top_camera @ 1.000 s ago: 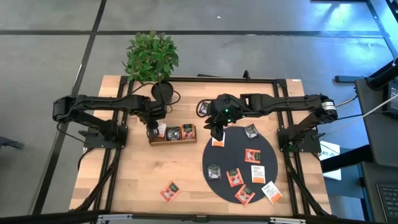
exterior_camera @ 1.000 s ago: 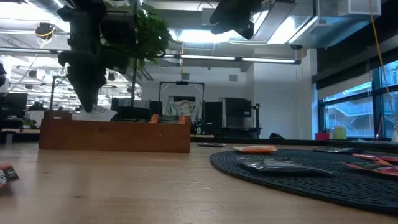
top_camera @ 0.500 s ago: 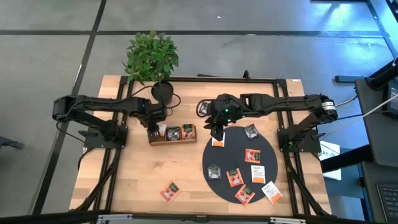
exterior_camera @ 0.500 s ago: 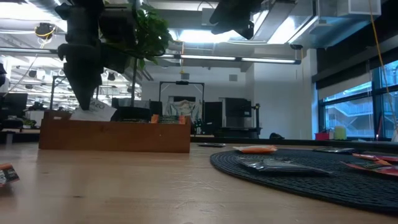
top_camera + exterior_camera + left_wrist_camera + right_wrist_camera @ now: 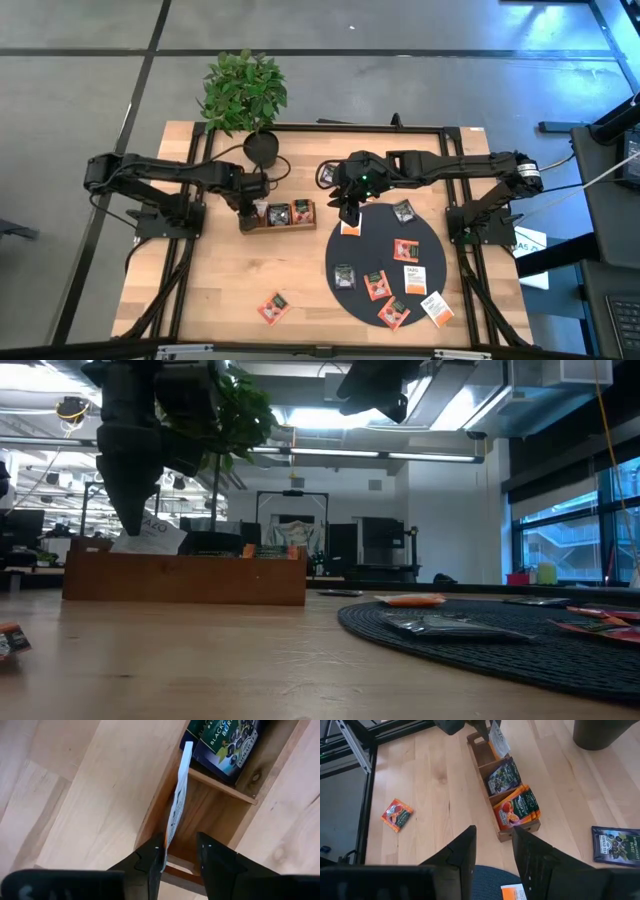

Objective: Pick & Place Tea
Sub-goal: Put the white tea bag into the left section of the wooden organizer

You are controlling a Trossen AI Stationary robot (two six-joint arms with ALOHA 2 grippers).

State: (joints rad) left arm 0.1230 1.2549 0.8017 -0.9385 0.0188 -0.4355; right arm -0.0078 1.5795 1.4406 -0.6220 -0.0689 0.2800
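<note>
My left claw (image 5: 179,856) stands released above the wooden tray (image 5: 277,225), fingers apart beside a white tea sachet (image 5: 178,800) upright in the tray's left end compartment. My right claw (image 5: 347,213) hovers open-jawed at the black mat's (image 5: 432,250) edge.

Even, bright light falls from overhead, so the wooden table (image 5: 215,290) shows only faint, soft shadows in the high view. In the low view the ceiling lights (image 5: 400,457) and window (image 5: 560,535) glare, leaving the left arm (image 5: 130,450) a dark silhouette and the near tabletop blurred
</note>
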